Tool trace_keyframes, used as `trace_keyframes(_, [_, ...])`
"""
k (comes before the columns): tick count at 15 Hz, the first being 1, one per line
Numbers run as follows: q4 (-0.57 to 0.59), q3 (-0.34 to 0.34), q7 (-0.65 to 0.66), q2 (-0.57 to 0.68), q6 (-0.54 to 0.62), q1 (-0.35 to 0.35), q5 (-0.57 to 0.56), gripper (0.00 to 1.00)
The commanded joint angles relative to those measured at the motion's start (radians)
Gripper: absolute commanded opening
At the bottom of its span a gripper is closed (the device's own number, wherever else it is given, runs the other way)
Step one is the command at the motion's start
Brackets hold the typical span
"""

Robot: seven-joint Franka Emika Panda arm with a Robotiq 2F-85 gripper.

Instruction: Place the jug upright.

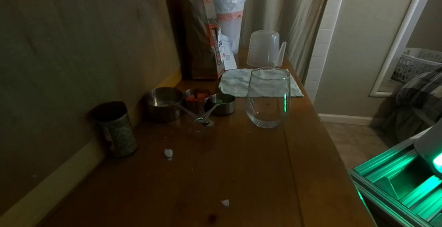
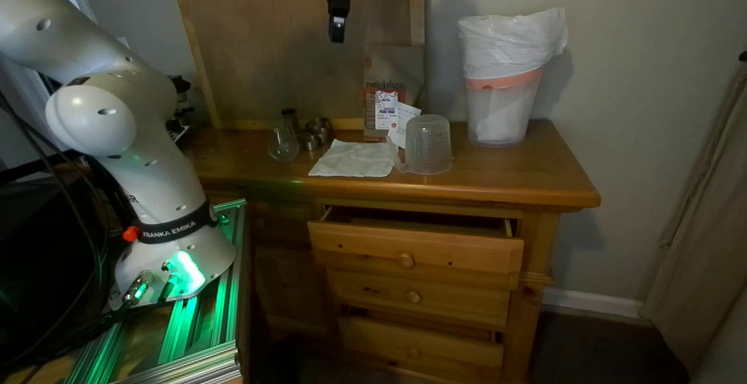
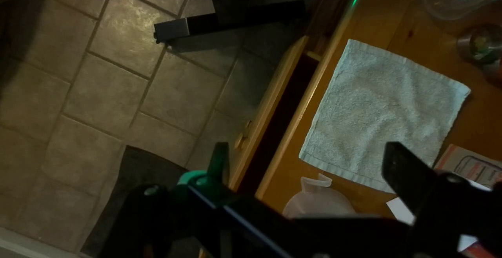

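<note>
My gripper hangs high, well apart from the jug, with its two fingers spread wide and nothing between them. In an exterior view, the jug stands upside down on its mouth, right of the cloth and close to the near edge of the table. I think the flip is not yet done.

If I come down crooked, I could bump the jug over the near edge, and it might fall past the pulled-out drawer below. Its sides look smooth, so a weak squeeze may let it slip as I turn it. Its handle points left, just beside the cloth; I cannot tell if they touch, but it could drag the cloth along. A wide swing might knock the paper bag on the far side or the bin on the right.

The table is shiny brown wood. Left of the cloth sit a round clear glass and some metal cups. The room is dim, so the see-through jug may be hard to judge. A curtain hangs at the right, and the floor has square tiles.
</note>
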Motion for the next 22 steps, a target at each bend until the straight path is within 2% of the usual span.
trace_keyframes(1, [-0.014, 0.032, -0.116, 0.026, -0.002, 0.041, -0.027, 1.0])
trace_keyframes(8, [-0.108, 0.103, -0.317, 0.064, 0.124, 0.144, -0.077, 1.0])
trace_keyframes(12, [-0.168, 0.096, -0.467, 0.088, 0.279, 0.173, -0.145, 1.0])
trace_keyframes(15, [-0.193, 0.082, -0.563, 0.128, 0.398, 0.18, -0.151, 1.0])
trace_keyframes(16, [-0.181, 0.092, -0.508, 0.104, 0.343, 0.174, -0.13, 1.0])
trace_keyframes(22, [-0.185, 0.09, -0.513, 0.112, 0.353, 0.174, -0.13, 1.0])
